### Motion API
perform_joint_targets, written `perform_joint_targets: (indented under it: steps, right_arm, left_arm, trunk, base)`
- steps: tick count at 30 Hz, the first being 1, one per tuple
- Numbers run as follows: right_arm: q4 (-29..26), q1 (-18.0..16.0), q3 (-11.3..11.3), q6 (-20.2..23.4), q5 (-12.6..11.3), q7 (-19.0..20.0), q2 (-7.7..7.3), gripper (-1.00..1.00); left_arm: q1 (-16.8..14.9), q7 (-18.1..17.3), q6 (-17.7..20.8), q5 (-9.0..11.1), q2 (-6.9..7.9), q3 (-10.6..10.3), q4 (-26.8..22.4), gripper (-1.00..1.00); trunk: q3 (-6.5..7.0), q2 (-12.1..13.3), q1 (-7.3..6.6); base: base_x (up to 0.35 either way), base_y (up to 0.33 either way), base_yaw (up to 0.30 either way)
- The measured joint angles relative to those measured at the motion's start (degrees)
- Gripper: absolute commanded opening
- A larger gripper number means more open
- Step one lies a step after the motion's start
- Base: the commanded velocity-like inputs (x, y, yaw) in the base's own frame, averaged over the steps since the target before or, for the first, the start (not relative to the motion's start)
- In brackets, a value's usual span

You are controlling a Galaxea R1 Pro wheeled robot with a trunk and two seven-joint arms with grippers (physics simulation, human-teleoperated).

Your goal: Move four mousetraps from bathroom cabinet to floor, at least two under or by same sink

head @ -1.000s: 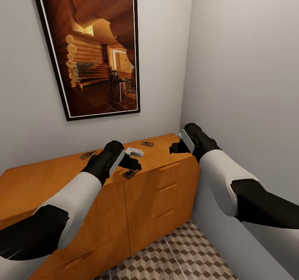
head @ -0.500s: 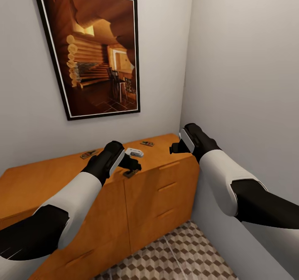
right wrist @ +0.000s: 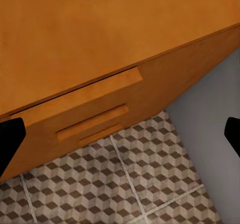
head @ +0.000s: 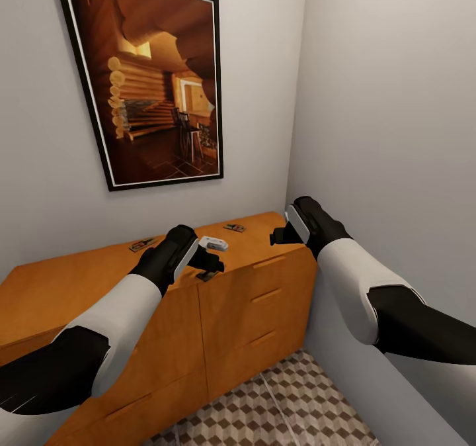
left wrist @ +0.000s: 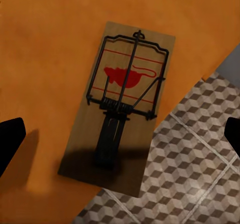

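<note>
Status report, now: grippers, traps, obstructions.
Left gripper open above mousetrap overhanging cabinet edge. Right gripper open, empty. Three more traps on top. No obstruction visible.

Even, soft light all round, no glare; a gripper's dark shadow falls across the mousetrap (left wrist: 122,104), edges slightly soft and blocky.
</note>
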Motion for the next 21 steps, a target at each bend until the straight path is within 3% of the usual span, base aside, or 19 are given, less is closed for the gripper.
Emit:
perform_joint_targets:
  steps: [21]
  right_arm:
    - [0.0, 0.5, 0.0, 0.0, 0.1, 0.0, 0.0, 1.0]
  left_arm:
    - [0.0, 0.2, -0.3, 0.1, 0.02, 0.2, 3.0, 1.0]
  trunk:
    - [0.0, 0.0, 0.0]
  base:
    - [0.0, 0.0, 0.0]
